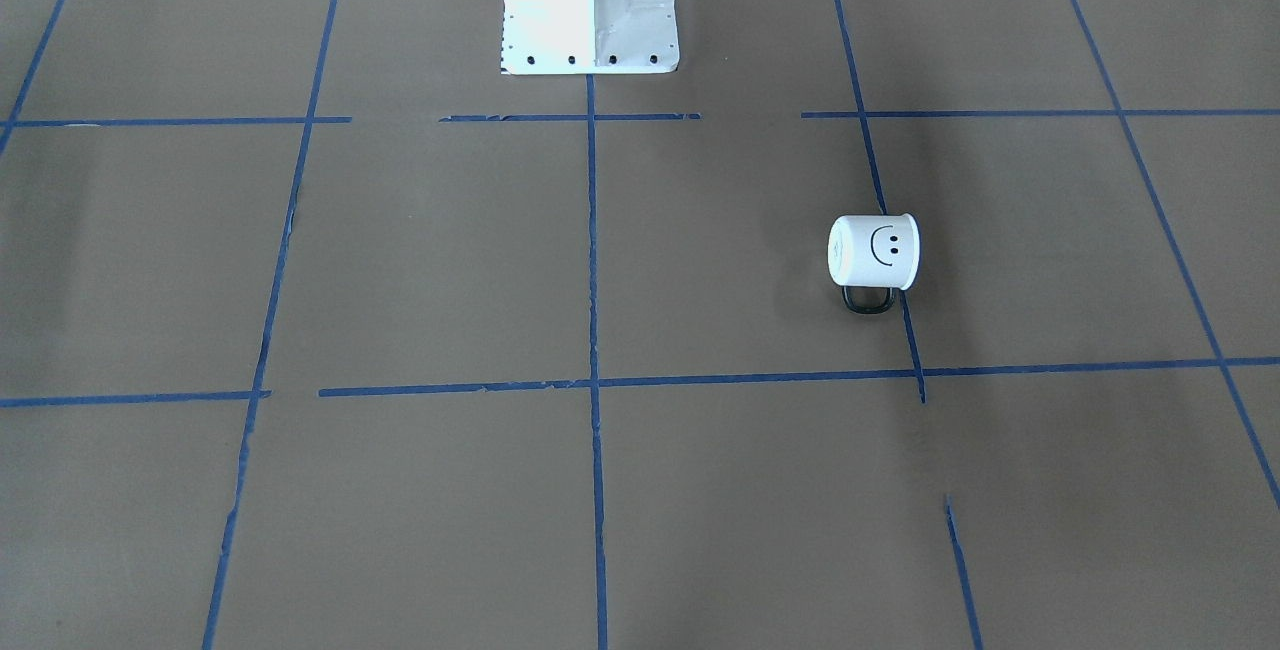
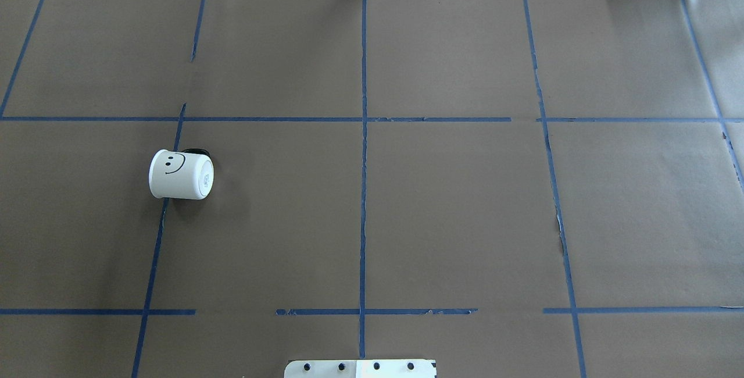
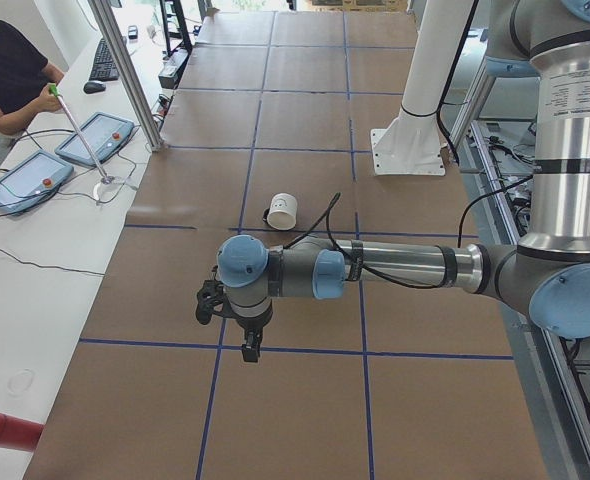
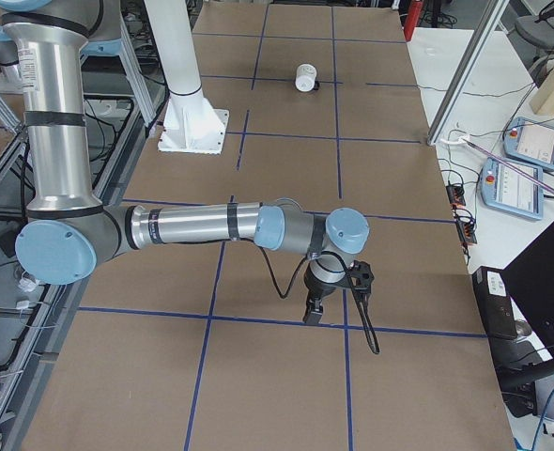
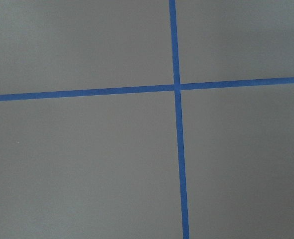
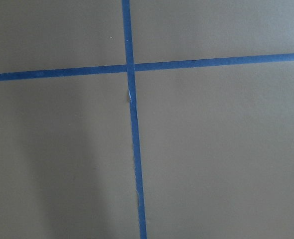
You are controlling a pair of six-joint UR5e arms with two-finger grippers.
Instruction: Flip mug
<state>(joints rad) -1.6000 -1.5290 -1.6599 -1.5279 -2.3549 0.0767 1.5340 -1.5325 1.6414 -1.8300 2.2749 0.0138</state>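
Observation:
The small white mug (image 1: 873, 250) lies on its side on the brown table, smiley face up, black handle (image 1: 868, 300) against the table. It also shows in the overhead view (image 2: 181, 174), the exterior left view (image 3: 282, 211) and the exterior right view (image 4: 306, 77). My left gripper (image 3: 250, 350) hangs over the table, well short of the mug, and shows only in the exterior left view. My right gripper (image 4: 312, 313) is far from the mug and shows only in the exterior right view. I cannot tell whether either is open or shut. Both wrist views show only table and tape.
Blue tape lines (image 2: 363, 134) form a grid on the brown table. The white robot pedestal (image 1: 590, 0) stands at the table's robot side. An operator (image 3: 5, 70), teach pendants (image 3: 95, 135) and a metal post (image 3: 125, 75) are along the far side.

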